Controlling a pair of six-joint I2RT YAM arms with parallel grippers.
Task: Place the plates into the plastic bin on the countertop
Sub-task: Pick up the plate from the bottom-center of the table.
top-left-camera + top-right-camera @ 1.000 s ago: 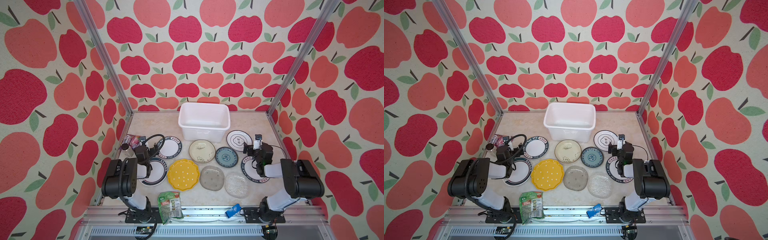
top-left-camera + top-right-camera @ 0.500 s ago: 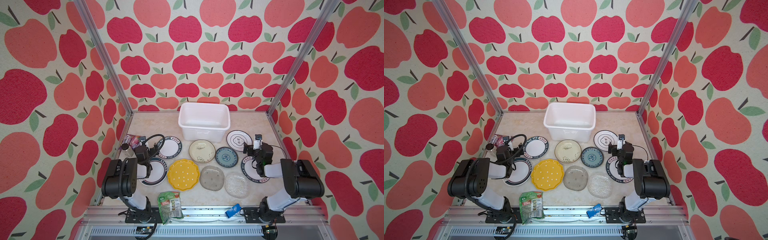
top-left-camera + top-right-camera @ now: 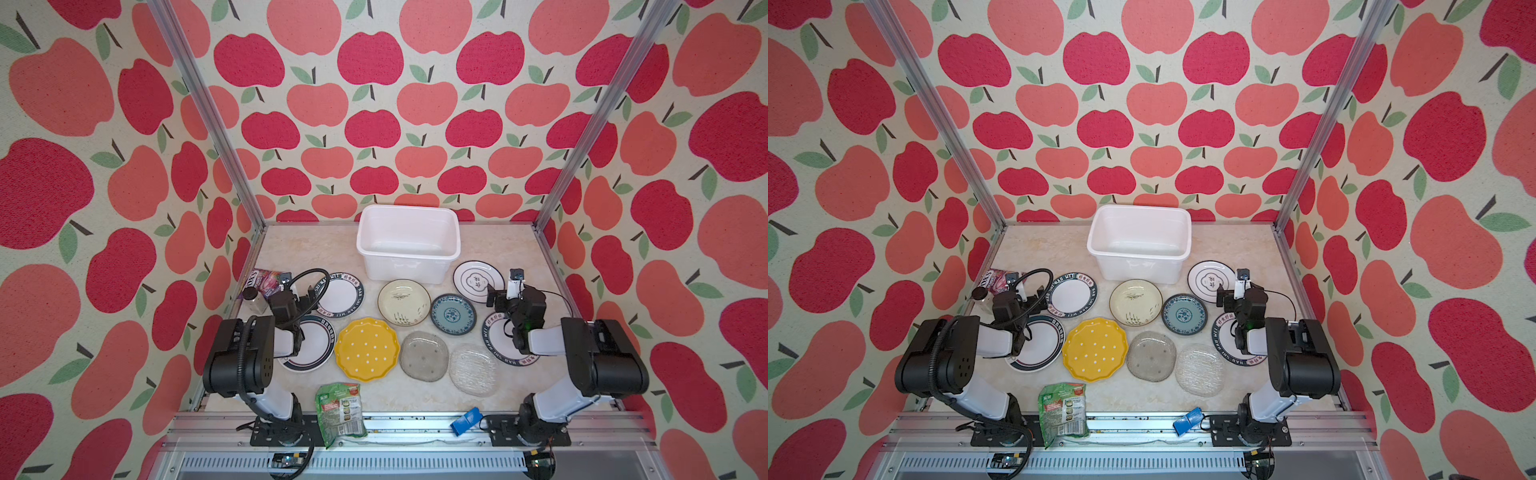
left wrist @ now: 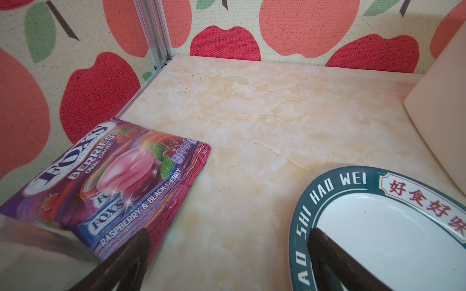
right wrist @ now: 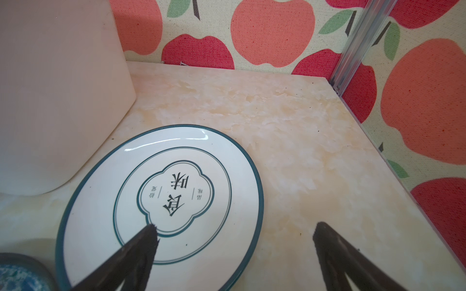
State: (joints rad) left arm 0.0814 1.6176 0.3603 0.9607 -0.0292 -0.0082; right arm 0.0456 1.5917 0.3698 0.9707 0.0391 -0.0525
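The white plastic bin (image 3: 405,268) stands empty at the back of the countertop (image 3: 307,249). Several plates lie flat in front of it: lettered-rim ones (image 3: 347,291) (image 3: 320,349) (image 3: 496,349), a thin-rimmed white one (image 5: 201,161), cream (image 3: 403,301), blue (image 3: 453,313), yellow (image 3: 366,349), grey glass (image 3: 424,355) and clear glass (image 3: 473,370). My left gripper (image 4: 229,231) hangs open low over the counter, one finger above a lettered plate's rim (image 4: 300,226). My right gripper (image 5: 235,225) is open, straddling the thin-rimmed plate's edge. Neither holds anything.
A green snack packet (image 3: 340,409) lies at the front edge. A purple candy packet (image 4: 113,171) and a small jar (image 3: 254,300) sit by the left wall. A blue clip (image 3: 465,419) rests on the front rail. Aluminium posts mark the back corners.
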